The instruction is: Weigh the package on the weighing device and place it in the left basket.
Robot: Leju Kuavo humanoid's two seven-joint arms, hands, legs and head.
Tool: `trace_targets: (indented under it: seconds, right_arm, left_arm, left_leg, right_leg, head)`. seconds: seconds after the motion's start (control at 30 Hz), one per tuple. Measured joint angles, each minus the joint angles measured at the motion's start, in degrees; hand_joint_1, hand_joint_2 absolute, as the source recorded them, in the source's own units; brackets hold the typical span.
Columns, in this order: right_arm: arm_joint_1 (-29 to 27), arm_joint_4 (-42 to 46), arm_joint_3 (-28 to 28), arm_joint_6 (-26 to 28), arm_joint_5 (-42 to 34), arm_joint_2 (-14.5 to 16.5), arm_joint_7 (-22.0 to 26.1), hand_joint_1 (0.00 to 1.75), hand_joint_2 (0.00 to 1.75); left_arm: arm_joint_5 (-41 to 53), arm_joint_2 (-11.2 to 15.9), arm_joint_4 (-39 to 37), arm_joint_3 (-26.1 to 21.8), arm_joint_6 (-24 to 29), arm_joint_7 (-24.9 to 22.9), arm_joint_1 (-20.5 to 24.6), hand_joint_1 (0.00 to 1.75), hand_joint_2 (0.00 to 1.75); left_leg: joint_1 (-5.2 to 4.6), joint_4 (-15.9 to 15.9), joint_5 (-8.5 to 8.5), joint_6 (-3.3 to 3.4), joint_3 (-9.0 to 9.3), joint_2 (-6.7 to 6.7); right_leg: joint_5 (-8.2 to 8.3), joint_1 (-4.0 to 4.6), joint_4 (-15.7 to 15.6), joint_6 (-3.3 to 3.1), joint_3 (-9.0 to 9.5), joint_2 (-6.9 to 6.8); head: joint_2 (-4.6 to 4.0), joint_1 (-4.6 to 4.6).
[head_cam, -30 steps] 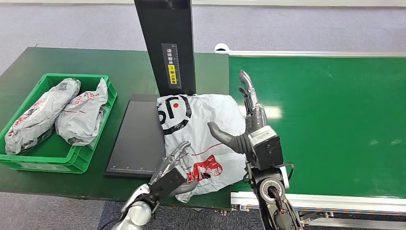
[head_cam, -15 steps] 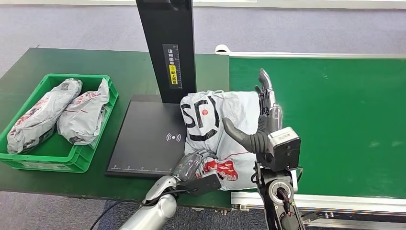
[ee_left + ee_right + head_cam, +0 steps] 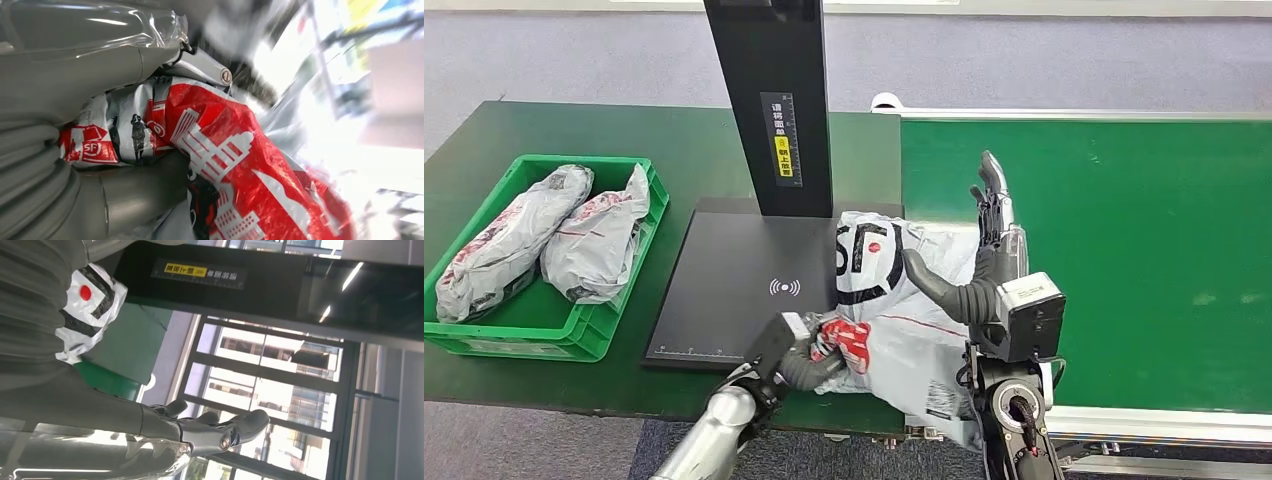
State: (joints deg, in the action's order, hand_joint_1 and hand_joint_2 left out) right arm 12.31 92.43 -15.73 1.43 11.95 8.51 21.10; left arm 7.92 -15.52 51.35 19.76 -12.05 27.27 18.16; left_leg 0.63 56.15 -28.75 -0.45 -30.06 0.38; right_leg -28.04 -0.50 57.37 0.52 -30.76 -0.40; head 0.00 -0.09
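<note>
Head view, package: a white plastic package (image 3: 904, 300) with black lettering and a red print is seen lying partly on the right edge of the black scale (image 3: 724, 290) and partly on the table (image 3: 694, 150) beside the green conveyor belt (image 3: 1124, 230); its near end hangs over the table's near edge.
Head view, left hand: the left hand (image 3: 809, 355) is seen at the near edge of the scale, its fingers clenched on the red-printed corner of the package.
Head view, right hand: the right hand (image 3: 984, 260) is held upright against the right side of the package, fingers straight and pointing far, thumb lying across the bag; nothing is gripped by it.
Head view, scale: a black post (image 3: 774, 100) with a yellow label rises from the far edge of the scale.
Head view, basket: a green basket (image 3: 649, 215) stands at the left of the table, well apart from the package, with two grey bags (image 3: 544, 235) lying in it.
Left wrist view, left hand: the grey thumb and the ribbed cover of the left hand (image 3: 75, 65) are seen pressed around the crumpled red and white plastic of the package (image 3: 220, 155); the background is blurred.
Right wrist view, right hand: the right hand (image 3: 165, 435) is seen with fingers stretched out and spread, beside a fold of the package (image 3: 90, 315) bearing black marks and a red dot; the black post (image 3: 250, 285) is seen behind.
</note>
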Motion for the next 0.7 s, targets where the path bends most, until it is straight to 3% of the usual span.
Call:
trace_targets:
  seconds: [0.07, 0.17, 0.33, 0.5, 0.7]
  right_arm:
    - [-1.0, 0.1, 0.8, 1.0, 0.6, -0.1, 0.1, 0.0, 1.75]
    - [-3.6, 1.1, 2.5, 2.6, 2.0, -0.3, 0.1, 0.0, 1.75]
    - [-8.4, 2.9, 6.0, 3.1, 3.4, -0.7, -0.4, 0.0, 1.75]
    - [-10.6, 3.0, 8.0, 3.0, 3.3, -1.2, -0.8, 0.0, 1.75]
    - [-11.7, 3.0, 8.4, 3.4, 1.7, -1.8, -1.1, 0.0, 1.75]
  left_arm:
    - [-2.3, 1.5, 8.7, -1.9, 1.8, 0.2, -2.4, 1.75, 1.75]
    - [-4.3, 3.6, 21.8, -7.0, 8.5, -0.2, -4.8, 1.75, 1.75]
    - [-11.6, 6.3, 33.8, -21.9, 17.8, -0.7, -5.5, 1.75, 1.75]
    - [-11.9, 9.5, 33.8, -35.8, 25.4, -0.2, -2.5, 1.75, 1.75]
    - [-3.2, 15.3, 24.1, -44.9, 37.8, 0.5, 4.3, 1.75, 1.75]
  left_leg:
    - [0.01, 0.0, 0.0, 0.0, -0.11, 0.01]
    - [0.02, 0.0, 0.0, 0.0, -0.24, -0.01]
    - [0.04, 0.0, 0.0, -0.01, -0.3, 0.03]
    - [0.04, 0.0, 0.03, -0.04, -0.28, 0.02]
    - [0.05, 0.0, 0.08, -0.06, -0.26, 0.01]
  right_leg:
    - [0.0, 0.01, 0.0, 0.0, -0.12, 0.01]
    - [-0.01, 0.03, 0.0, 0.0, -0.21, 0.01]
    - [-0.02, 0.05, 0.0, -0.02, -0.29, 0.02]
    - [-0.01, 0.05, 0.0, -0.04, -0.29, 0.01]
    - [0.02, 0.05, 0.0, -0.06, -0.28, 0.0]
  head:
    - [-0.01, -0.01]
    - [0.0, -0.01]
    - [0.0, 0.0]
    - [0.0, 0.01]
    - [-0.01, 0.01]
